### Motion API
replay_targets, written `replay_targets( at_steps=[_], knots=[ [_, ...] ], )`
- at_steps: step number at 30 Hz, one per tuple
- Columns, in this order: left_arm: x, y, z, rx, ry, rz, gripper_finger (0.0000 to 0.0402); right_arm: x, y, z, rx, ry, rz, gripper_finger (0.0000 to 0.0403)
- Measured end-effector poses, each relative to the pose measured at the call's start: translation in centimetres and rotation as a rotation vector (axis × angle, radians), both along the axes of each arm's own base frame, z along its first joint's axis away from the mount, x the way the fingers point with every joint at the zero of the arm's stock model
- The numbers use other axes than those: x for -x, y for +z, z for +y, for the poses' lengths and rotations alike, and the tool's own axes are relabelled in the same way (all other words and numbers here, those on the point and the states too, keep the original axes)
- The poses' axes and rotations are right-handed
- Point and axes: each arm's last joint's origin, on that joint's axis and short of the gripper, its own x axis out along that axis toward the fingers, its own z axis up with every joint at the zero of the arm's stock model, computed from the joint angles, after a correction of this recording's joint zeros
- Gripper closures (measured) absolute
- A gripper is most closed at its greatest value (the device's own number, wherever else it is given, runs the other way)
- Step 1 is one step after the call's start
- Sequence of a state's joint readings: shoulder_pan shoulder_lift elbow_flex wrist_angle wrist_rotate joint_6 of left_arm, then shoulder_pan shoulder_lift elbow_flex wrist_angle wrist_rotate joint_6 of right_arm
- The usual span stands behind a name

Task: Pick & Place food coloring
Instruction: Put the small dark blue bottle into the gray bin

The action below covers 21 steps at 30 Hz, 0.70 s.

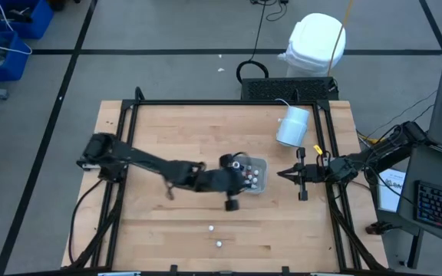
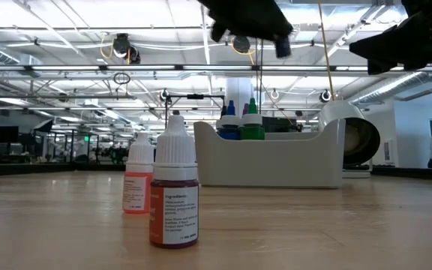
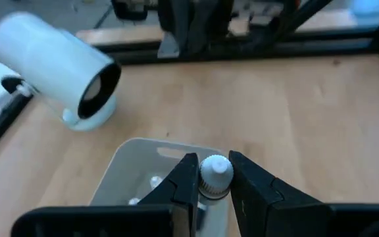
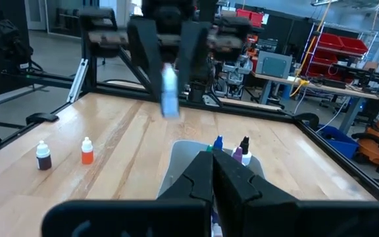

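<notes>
L gripper point(image 3: 213, 179) is hanging over the clear tray point(image 3: 137, 158), fingers point(image 3: 183, 181) clamping a white-capped food coloring bottle point(image 3: 214, 172) between them. More bottles point(image 4: 232, 150) are standing in the tray below; two loose bottles point(image 2: 163, 191) are sitting on the surface point(image 1: 206, 130) nearer the front edge. R gripper point(image 1: 291, 175) is waiting just right of the tray, fingers pressed together w/ nothing between.

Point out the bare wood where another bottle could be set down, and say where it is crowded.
Free: the wood between the tray and the two loose bottles, and the far-left stretch behind the left arm. Crowded: the tray, where the left gripper holds a bottle, with the white cylinder and right gripper alongside.
</notes>
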<state>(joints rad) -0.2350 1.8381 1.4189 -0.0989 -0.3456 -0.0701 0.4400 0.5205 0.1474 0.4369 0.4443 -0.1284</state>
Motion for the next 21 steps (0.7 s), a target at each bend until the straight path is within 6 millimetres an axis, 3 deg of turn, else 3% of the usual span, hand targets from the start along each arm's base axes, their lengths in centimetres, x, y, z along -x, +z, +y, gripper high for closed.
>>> replay_targets(
  at_steps=[8, 14, 21],
  knots=[
    [-6.1, -1.6, 3.4, 0.0, -0.046, 0.084, 0.0336, 0.0, 0.0, 0.0, 0.001, 0.0, 0.003, 0.0403],
    [-7.3, -4.9, 5.4, 0.037, 0.026, 0.141, 0.0336, 0.0, -0.1, 0.0, 0.006, 0.0, 0.013, 0.0403],
    [-7.6, -6.6, 4.4, 0.054, -0.005, 0.174, 0.0336, 0.0, -0.2, 0.0, 0.023, 0.001, 0.017, 0.0403]
  ],
)
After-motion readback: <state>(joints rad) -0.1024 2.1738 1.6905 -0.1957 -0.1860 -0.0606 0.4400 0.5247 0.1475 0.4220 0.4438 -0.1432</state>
